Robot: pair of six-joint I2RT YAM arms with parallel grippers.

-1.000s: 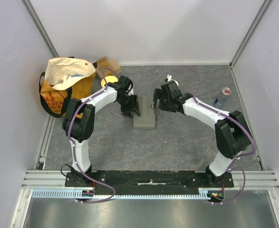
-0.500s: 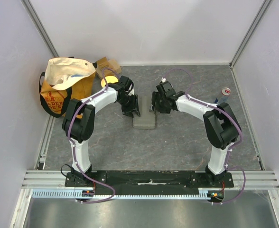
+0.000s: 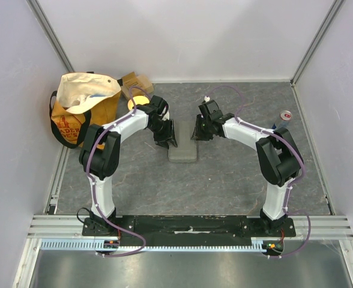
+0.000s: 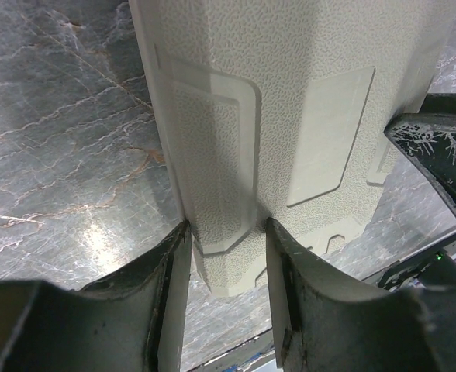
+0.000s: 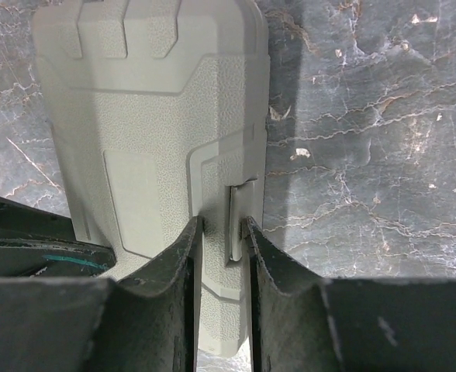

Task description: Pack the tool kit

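Two holds on the case [image 3: 182, 153]: left gripper [image 4: 226, 225] clamps its far-left edge, right gripper [image 5: 222, 222] pinches its latch [image 5: 236, 209] narrowly. Uneven pull may skid case or slip latch.

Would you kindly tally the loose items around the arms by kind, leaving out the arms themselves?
Tool case: 1
Tote bag: 1
Cardboard box: 1
Drink can: 1
Yellow round item, partly hidden: 1
Total: 5

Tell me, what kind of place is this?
Probably a robot test booth, not a home: plain white walls box in a grey tabletop, two robot arms are bolted to a metal rail, and a closed tool case lies between them.
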